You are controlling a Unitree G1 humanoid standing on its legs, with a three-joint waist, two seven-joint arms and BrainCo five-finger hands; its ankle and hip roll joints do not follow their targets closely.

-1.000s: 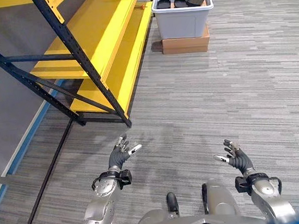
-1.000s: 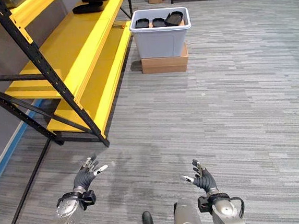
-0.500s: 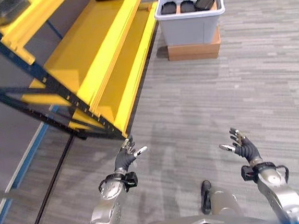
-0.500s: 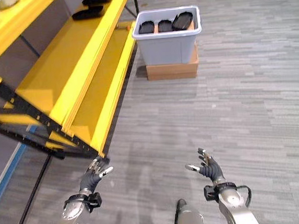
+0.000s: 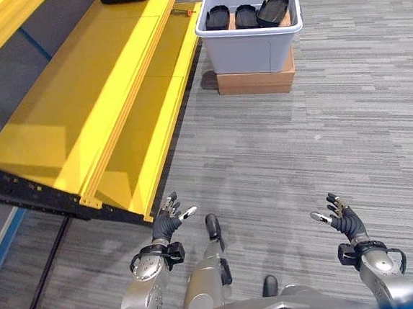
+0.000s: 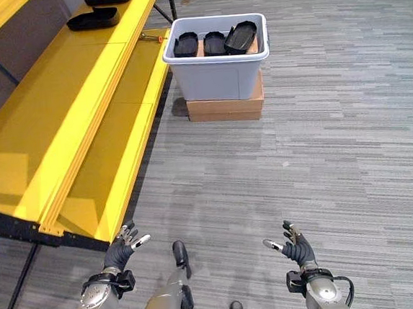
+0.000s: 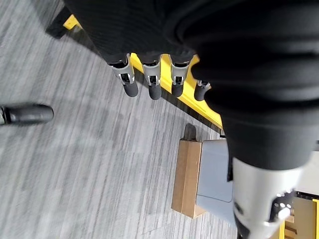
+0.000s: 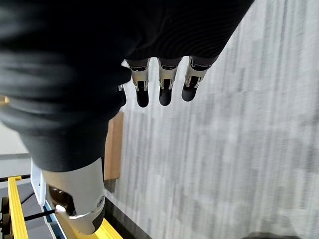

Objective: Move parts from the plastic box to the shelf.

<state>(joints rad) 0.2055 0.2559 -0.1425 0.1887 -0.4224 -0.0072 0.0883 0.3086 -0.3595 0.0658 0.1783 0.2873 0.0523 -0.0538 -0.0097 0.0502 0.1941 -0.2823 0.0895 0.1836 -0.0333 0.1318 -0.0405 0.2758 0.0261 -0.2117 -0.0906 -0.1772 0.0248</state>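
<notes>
Parts [image 6: 214,42] sit half hidden inside plastic box [image 6: 217,74], hands empty.

Both arms silver-grey; left hand [image 5: 166,219] and right hand [image 5: 345,220]: silver fingers, dark tips, dark ribbed cover over back and wrist.

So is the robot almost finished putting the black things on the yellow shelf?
Not yet. At least three black parts already lie on the shelf. Both the left hand and right hand are open and empty. Three parts still wait in the plastic box ahead.
</notes>
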